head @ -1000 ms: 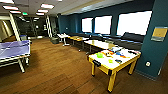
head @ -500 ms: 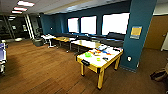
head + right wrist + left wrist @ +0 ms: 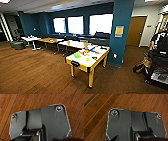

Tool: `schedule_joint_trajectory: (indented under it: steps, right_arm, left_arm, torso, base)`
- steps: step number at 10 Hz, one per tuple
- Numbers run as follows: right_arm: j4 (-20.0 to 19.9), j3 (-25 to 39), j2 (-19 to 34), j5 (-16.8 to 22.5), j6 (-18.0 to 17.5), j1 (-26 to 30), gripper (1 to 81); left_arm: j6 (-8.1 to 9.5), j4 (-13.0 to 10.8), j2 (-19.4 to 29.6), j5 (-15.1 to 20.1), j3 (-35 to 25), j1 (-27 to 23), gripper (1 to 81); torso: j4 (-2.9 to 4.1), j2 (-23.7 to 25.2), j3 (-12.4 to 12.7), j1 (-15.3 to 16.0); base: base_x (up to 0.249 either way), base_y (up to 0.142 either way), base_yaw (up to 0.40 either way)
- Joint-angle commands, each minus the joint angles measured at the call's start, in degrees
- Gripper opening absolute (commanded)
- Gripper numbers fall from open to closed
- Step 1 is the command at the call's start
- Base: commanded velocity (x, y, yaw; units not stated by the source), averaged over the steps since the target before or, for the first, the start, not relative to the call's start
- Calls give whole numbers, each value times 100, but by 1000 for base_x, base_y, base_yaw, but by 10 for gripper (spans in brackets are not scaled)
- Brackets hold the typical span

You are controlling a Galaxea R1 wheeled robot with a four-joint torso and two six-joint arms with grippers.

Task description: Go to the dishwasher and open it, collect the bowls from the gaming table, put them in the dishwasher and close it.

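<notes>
Wood floor (image 3: pixel 37 72) is seen all over the big room, brown with long boards. The gaming table (image 3: pixel 98 58) is seen near the middle of the head view, with a white top, a yellow edge and yellow legs. It stands just in front of a wide blue pillar (image 3: pixel 121 32). Two lime-green bowls are seen on the white top. The larger bowl (image 3: pixel 77 55) sits toward the near end of the table, and the smaller bowl (image 3: pixel 87 59) sits just beside it, a little apart. Other small things in red, orange and blue are seen farther back on the same top, but they are too blurry to be named.

Behind the gaming table, a row of wooden-topped tables (image 3: pixel 72 43) is lined up under three bright windows (image 3: pixel 75 25). A small white table (image 3: pixel 30 38) is seen at the far end of that row. A brown door (image 3: pixel 136 31) is set in the wall past the pillar. A person (image 3: pixel 160 42) is seen at the edge of the room, beside a dark cart.

The same wood floor (image 3: pixel 136 102) is seen under both wrists (image 3: pixel 37 101). It cannot be told whether either pincer is apart or together.
</notes>
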State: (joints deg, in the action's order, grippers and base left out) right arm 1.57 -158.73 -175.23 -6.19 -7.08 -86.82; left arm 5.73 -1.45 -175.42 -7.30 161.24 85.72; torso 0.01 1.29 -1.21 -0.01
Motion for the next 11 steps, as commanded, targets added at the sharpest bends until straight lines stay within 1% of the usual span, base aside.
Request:
schedule_joint_trajectory:
  steps: [1, 3, 6, 11]
  right_arm:
    - [36, 10, -6, 259, 5, 318, 811]
    - [36, 19, -6, 259, 5, 310, 811]
    - [36, 10, -6, 259, 5, 310, 811]
    - [36, 10, -6, 259, 5, 301, 811]
  left_arm:
    - [-46, 13, -2, 264, 12, -297, 811]
    - [-46, -4, -20, 264, 12, -297, 811]
    - [-46, 13, -11, 264, 12, -297, 811]
    - [-46, 13, -11, 264, 12, -280, 811]
  torso:
    - [0, 0, 0, 1]
    - [0, 0, 0, 1]
    - [0, 0, 0, 1]
    - [0, 0, 0, 1]
  base:
    - [0, 0, -375]
    - [0, -169, 0]
    - [0, -102, 0]
    - [0, 0, 0]
